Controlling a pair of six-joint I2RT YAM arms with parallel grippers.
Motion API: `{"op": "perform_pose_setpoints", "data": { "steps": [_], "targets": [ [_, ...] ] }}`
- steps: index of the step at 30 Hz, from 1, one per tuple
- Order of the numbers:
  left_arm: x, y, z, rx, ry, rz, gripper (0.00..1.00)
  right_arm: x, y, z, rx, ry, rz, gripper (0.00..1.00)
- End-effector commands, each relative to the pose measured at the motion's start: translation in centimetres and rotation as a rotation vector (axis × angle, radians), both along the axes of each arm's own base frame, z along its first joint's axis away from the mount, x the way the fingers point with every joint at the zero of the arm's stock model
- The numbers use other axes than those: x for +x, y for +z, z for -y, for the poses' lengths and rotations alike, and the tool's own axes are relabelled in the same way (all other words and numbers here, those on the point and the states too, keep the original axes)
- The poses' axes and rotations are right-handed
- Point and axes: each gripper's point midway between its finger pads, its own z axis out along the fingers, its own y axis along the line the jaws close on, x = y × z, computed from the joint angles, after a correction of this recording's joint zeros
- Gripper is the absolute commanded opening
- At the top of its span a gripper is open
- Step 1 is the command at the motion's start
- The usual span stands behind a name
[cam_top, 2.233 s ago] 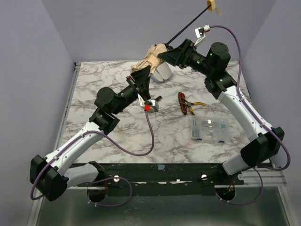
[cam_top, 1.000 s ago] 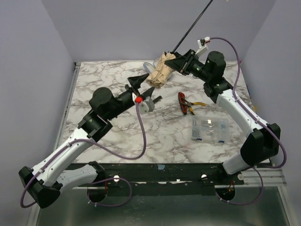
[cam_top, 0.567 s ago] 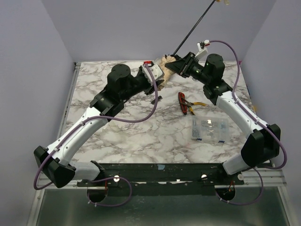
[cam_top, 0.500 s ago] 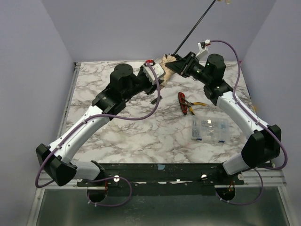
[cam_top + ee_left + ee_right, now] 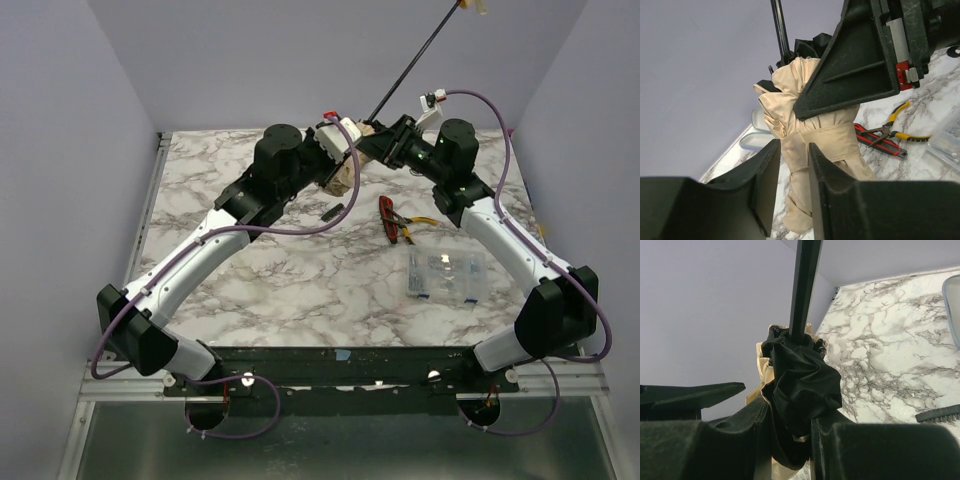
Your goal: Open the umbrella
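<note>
I am watching the white marble table [image 5: 300,270]. Over its far part, the folded umbrella of tan and black cloth [image 5: 810,135] is being held up, its thin black shaft [image 5: 410,65] pointing upward. The right gripper [image 5: 790,415] is clenching the black inner cloth near the shaft. The left gripper [image 5: 793,146] is standing around the tan bundle, but I cannot tell if it is pinching. Yellow-and-black-handled pliers [image 5: 388,218] are lying nearby.

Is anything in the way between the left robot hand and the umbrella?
No, nothing visible blocks it. The left gripper has one of its fingers on each side of the umbrella, with only tan fabric between them. The right gripper holds the bundle nearer the shaft, not in between.
</note>
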Motion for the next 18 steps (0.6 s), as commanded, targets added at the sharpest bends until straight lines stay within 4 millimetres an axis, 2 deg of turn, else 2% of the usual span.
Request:
{"op": "perform_pose_setpoints", "data": {
  "steps": [1,4,10,12,13,18],
  "targets": [
    [1.2,0.5,-0.3,-0.003,0.064,0.0,0.24,-1.6,4.6,0.2,0.054,0.024,0.137,0.0],
    [1.4,0.0,-0.4,0.011,0.07,-0.02,0.21,-1.4,4.8,0.2,0.053,0.017,0.147,0.0],
    [1.4,-1.0,-0.3,0.033,0.065,-0.039,0.41,-1.2,5.2,0.2,0.058,0.01,0.156,0.0],
    [1.6,-1.8,-0.1,0.051,0.064,-0.061,0.4,-1.4,5.4,0.1,0.06,0.02,0.162,0.0],
    [1.7,-2.0,-0.1,0.051,0.068,-0.075,0.36,-1.5,5.3,0.1,0.061,0.027,0.166,0.0],
    [2.1,-2.3,-0.8,0.018,0.072,-0.135,0.04,-2.1,5.3,0.3,0.043,0.033,0.2,0.0]
  ]
}}
